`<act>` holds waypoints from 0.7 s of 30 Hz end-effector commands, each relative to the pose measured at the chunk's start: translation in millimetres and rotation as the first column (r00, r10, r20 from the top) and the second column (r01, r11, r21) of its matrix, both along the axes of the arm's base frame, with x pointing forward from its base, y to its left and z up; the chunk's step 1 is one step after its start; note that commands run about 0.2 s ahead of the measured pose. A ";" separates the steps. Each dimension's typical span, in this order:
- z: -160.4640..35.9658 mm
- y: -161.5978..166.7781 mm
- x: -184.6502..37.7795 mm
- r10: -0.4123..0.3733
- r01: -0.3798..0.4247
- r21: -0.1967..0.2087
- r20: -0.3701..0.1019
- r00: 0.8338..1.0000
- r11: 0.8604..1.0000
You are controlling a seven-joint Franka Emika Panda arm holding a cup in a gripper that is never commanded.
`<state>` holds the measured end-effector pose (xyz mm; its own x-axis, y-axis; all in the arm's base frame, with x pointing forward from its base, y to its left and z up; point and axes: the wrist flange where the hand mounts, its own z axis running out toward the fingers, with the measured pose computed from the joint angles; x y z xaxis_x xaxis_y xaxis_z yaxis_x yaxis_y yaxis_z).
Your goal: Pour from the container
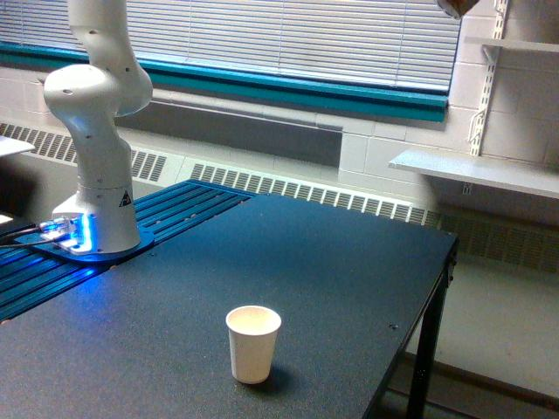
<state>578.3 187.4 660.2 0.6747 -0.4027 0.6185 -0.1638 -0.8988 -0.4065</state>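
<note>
Tabletop (288,262), dark and matte, fills most of the exterior view's lower half. Robot arm (96,113), white, stands on its blue-lit base at the exterior view's left and rises out of the top edge. White paper cup (253,343) stands upright near the tabletop's front, mouth open, well apart from the base. Container (454,7) appears only as a brownish sliver at the top edge (too cropped to confirm contents). Hand is out of view; its state cannot be told.
</note>
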 end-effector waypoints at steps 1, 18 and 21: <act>-49.5 -70.2 15.9 -0.140 0.138 -0.021 -0.138 0.981 0.990; -72.8 -152.5 20.2 -0.279 0.278 -0.027 -0.124 0.952 0.960; -80.9 -164.3 17.1 -0.288 0.286 -0.032 -0.130 0.949 0.958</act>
<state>602.8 25.3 573.3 0.6233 -0.5850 0.5189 -0.4778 -0.8102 -0.3395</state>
